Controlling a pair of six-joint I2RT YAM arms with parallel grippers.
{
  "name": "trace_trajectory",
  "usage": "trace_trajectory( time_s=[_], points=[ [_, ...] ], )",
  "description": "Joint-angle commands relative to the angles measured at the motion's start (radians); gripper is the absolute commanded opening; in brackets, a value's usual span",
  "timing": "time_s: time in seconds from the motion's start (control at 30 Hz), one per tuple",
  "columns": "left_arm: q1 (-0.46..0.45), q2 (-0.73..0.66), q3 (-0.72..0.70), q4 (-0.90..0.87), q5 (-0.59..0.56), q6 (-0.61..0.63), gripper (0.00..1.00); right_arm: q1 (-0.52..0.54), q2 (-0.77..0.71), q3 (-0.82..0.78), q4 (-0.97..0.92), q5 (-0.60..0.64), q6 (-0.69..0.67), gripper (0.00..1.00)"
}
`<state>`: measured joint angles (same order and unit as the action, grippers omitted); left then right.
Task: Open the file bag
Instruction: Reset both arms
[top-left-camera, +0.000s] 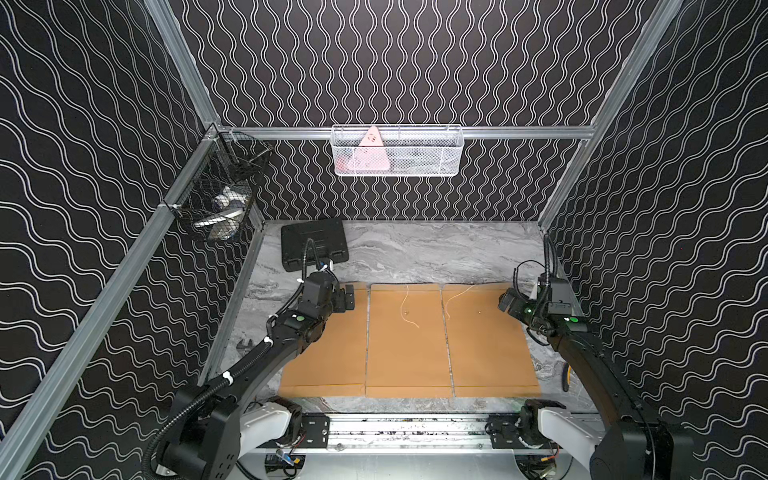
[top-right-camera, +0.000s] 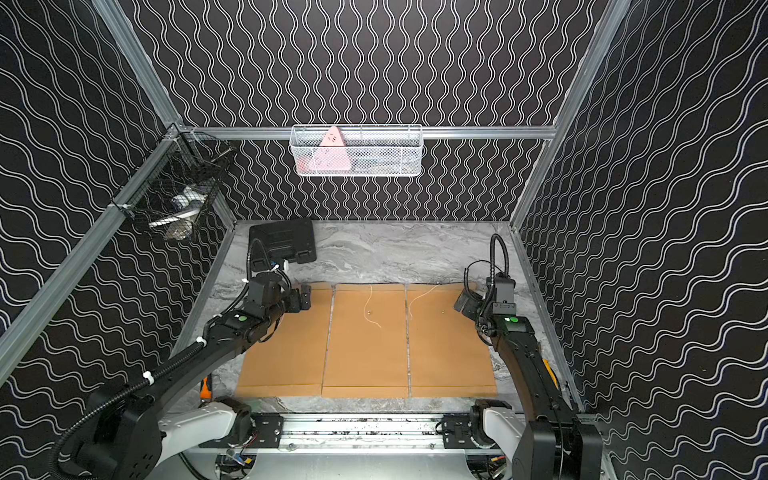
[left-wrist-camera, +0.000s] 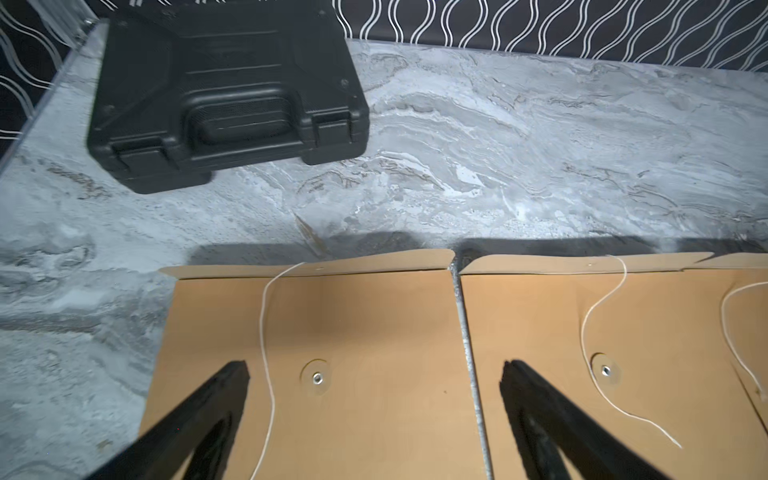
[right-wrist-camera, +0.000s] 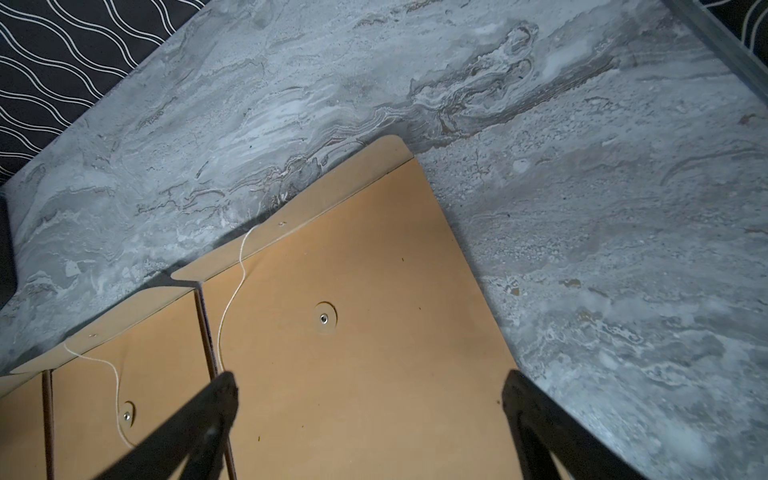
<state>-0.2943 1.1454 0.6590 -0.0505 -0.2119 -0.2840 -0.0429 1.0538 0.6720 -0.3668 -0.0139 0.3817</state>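
— Edges first: how do the bags lie?

— Flat on the table (top-left-camera: 415, 249), side by side, long edges almost touching, with a thin line of marble in each seam. They are the left bag (top-left-camera: 328, 357), middle bag (top-left-camera: 407, 353) and right bag (top-left-camera: 486, 353). Their near edges stop just short of the rail (top-left-camera: 407, 428).

— Room to move?

— A bare strip of marble runs between the flaps and the back wall, from the case (top-left-camera: 313, 243) in the far left corner across to the right side. The right wrist view shows more bare marble beyond the right bag's outer edge.

— Grippers?

— The left gripper (left-wrist-camera: 376, 376) hangs over the left bag's far end, jaws spread wide, holding nothing. One finger (left-wrist-camera: 523, 386) shows toward the seam with the middle bag. The right gripper (right-wrist-camera: 371, 384) hangs over the right bag's far outer corner, also spread and empty.

— Count?

— Three bags, each flap raised at the far edge. Three strings lie loose across the fronts: left string (left-wrist-camera: 266, 332), middle string (top-left-camera: 405, 307), right string (top-left-camera: 457, 297). Three buttons: left button (left-wrist-camera: 317, 377), middle button (left-wrist-camera: 606, 370), right button (right-wrist-camera: 324, 318). One case. Two baskets hang on the wall rails: a black basket (top-left-camera: 220, 199) and a white basket (top-left-camera: 415, 166) holding a pink triangle (top-left-camera: 372, 149).
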Motion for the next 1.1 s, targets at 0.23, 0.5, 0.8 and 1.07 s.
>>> trace_trajectory(
  time_s=[0.23,0.5,0.8,1.07],
  points=[
    [0.0,-0.081,-0.075,0.114,-0.144,0.129,0.99,0.0,-0.062,-0.082,0.184,-0.029,-0.027,1.0],
    [0.0,0.024,-0.124,0.324,-0.231,0.239,0.99,0.0,-0.12,-0.135,0.273,-0.076,-0.032,1.0],
    [0.075,0.193,-0.239,0.691,-0.195,0.273,0.99,0.0,-0.139,-0.14,0.275,-0.101,-0.032,1.0],
    [0.116,0.301,-0.282,0.861,-0.156,0.305,0.99,0.0,-0.184,-0.166,0.302,-0.127,-0.027,1.0]
  ],
)
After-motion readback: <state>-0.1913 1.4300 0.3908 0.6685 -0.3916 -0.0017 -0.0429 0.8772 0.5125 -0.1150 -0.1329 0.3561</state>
